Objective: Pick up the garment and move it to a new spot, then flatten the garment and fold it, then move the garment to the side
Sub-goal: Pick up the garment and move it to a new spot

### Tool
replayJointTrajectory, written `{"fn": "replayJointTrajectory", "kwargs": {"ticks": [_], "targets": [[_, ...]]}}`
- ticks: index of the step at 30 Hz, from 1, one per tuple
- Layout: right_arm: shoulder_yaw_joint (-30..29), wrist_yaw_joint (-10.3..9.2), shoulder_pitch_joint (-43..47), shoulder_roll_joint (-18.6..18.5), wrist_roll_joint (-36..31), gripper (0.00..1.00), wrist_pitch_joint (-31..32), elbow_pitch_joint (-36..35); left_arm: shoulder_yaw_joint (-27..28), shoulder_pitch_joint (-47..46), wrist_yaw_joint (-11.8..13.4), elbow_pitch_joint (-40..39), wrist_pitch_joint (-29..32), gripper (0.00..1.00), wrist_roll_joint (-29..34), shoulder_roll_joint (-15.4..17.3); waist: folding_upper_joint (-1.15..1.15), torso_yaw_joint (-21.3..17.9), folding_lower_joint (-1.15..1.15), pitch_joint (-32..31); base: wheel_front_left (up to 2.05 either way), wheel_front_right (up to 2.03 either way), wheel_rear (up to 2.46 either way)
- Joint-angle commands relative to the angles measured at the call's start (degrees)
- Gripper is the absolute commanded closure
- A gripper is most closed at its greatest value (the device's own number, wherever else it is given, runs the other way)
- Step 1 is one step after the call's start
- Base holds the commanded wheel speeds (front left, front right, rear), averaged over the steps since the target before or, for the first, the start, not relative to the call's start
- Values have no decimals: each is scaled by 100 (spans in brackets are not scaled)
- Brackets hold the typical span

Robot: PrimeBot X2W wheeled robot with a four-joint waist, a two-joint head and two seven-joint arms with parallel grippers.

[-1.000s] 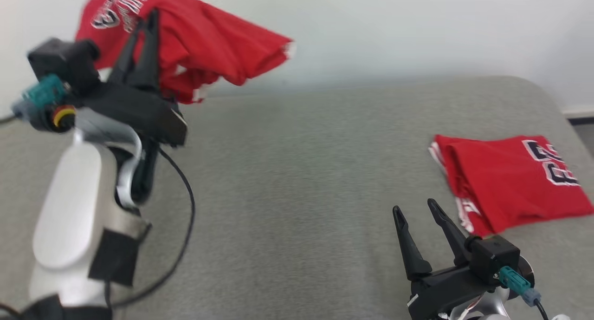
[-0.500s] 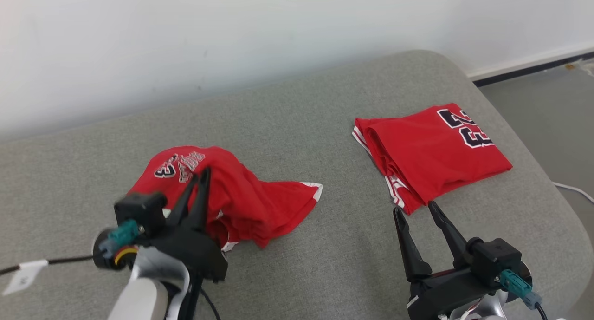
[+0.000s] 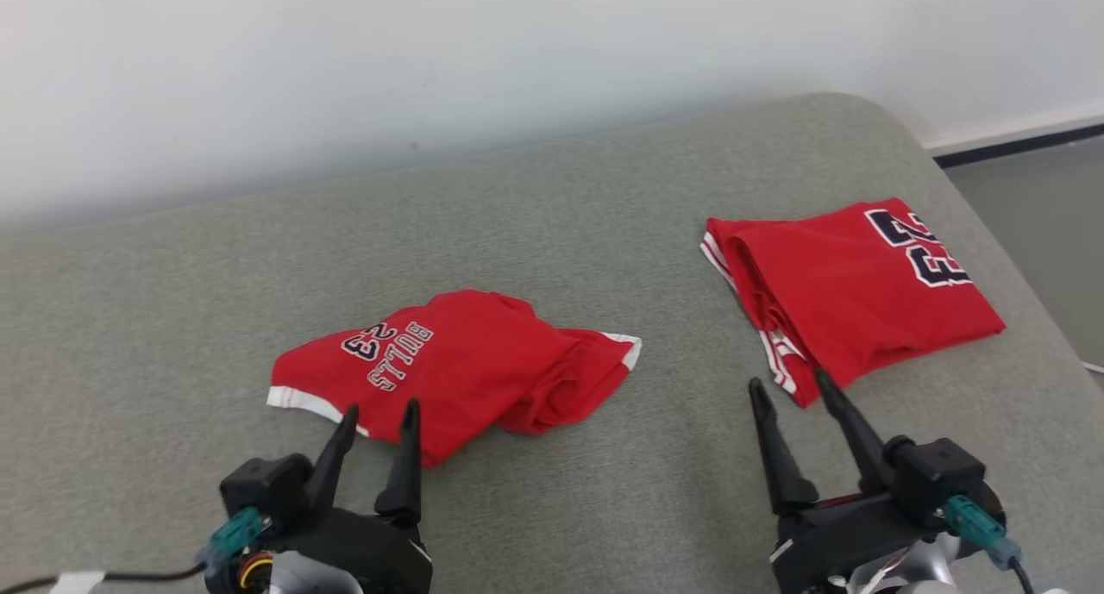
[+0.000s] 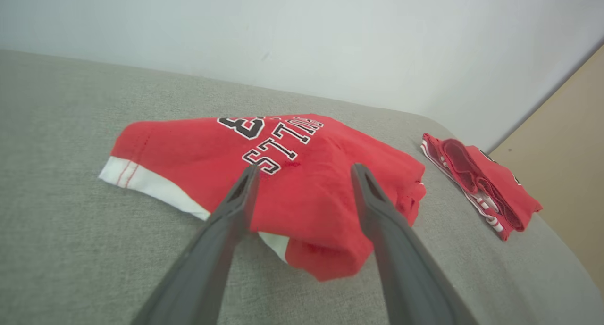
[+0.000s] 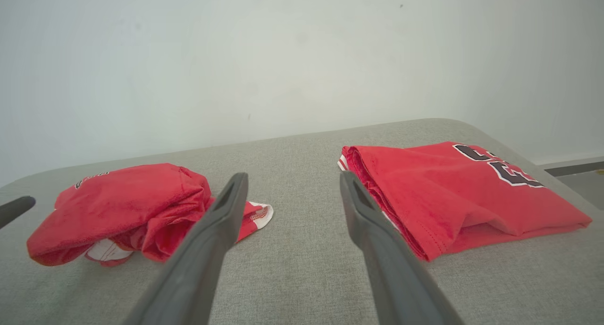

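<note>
Across the scene, a grey upholstered cushion [image 3: 552, 232] against a white wall [image 3: 517, 59]. Toward the cushion's right edge, a folded red jersey [image 3: 862, 292], number 23 uppermost, white-striped trim along its near-left side. Left of centre and nearer the front edge, the task's crumpled red Bulls jersey [image 3: 448, 361], lying loose on the fabric, lettering face up, white hem at its left end, one bunched fold trailing right. At the front edge, lower left, the left gripper [image 3: 380, 409]: wrist low, fingers aimed toward the far edge, jaws spread wide and holding nothing, tips at the crumpled jersey's near edge; contact impossible to judge. At lower right, the right gripper [image 3: 788, 380]: same forward-pointing pose, jaws likewise parted and empty, tips just short of the folded jersey's near corner.
</note>
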Motion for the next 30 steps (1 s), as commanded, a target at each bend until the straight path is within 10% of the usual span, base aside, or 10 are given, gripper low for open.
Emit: {"fn": "replayJointTrajectory", "kwargs": {"ticks": [1, 12, 30], "targets": [[-67, -13, 32, 2, -52, 0, -15, -18, 57, 116, -12, -103, -134, 0, -35, 21, -1, 196, 0, -60, 0, 0, 0], [-541, -13, 161, -5, -158, 0, -50, -36, 350, 1265, -65, -1326, -918, 0, 593, 413, -1, 909, 0, -280, 0, 0, 0], [-921, -13, 566, 0, -299, 0, 18, 234, 1594, 2352, -435, -1618, -922, 0, 1104, -75, -1, 1533, 0, -674, 0, 0, 0]]}}
